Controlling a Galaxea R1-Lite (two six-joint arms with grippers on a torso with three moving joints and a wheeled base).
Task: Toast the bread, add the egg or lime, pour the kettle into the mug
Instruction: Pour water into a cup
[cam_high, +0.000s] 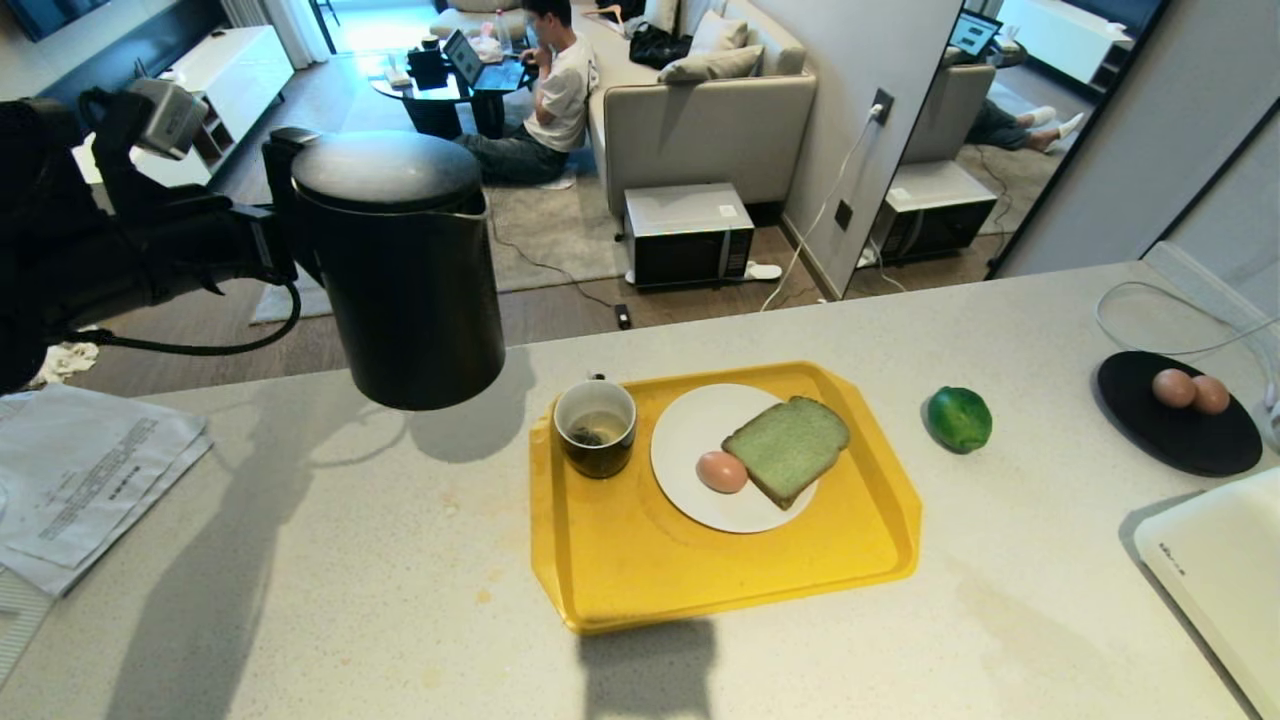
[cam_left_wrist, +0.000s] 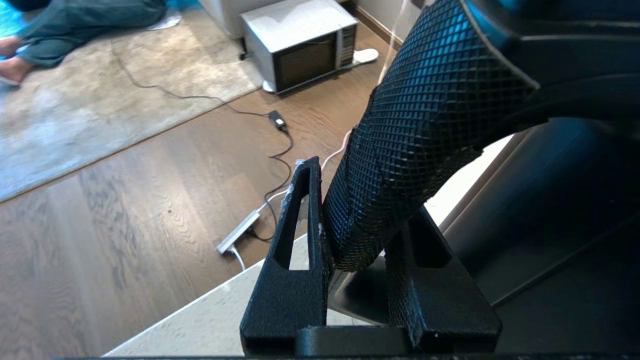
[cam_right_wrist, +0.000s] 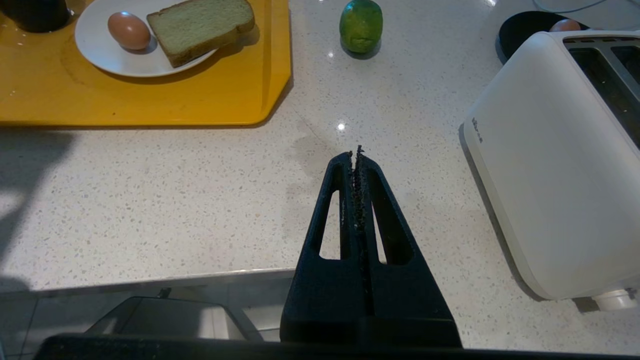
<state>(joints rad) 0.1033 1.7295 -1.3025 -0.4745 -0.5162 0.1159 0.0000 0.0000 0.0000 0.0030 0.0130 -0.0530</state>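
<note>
Black kettle (cam_high: 400, 270) hangs above the counter, its handle clamped by the left gripper (cam_left_wrist: 350, 240); right gripper (cam_right_wrist: 358, 165) closed empty.

The kettle (cam_high: 400, 265) is matte black, and its handle (cam_left_wrist: 425, 135) bears a fine diamond-grid texture. The tray (cam_high: 640, 570) is bright yellow, the plate (cam_high: 690, 440) white. The bread (cam_high: 788, 446) is pale green with a darker tan-green crust; the egg (cam_high: 721, 471) is pinkish-brown. The mug (cam_high: 596, 428) is dark green-black outside, white inside. The lime (cam_high: 959, 419) is glossy bright green. The surface (cam_high: 350, 600) is pale speckled stone. The toaster (cam_right_wrist: 550, 165) is white.
</note>
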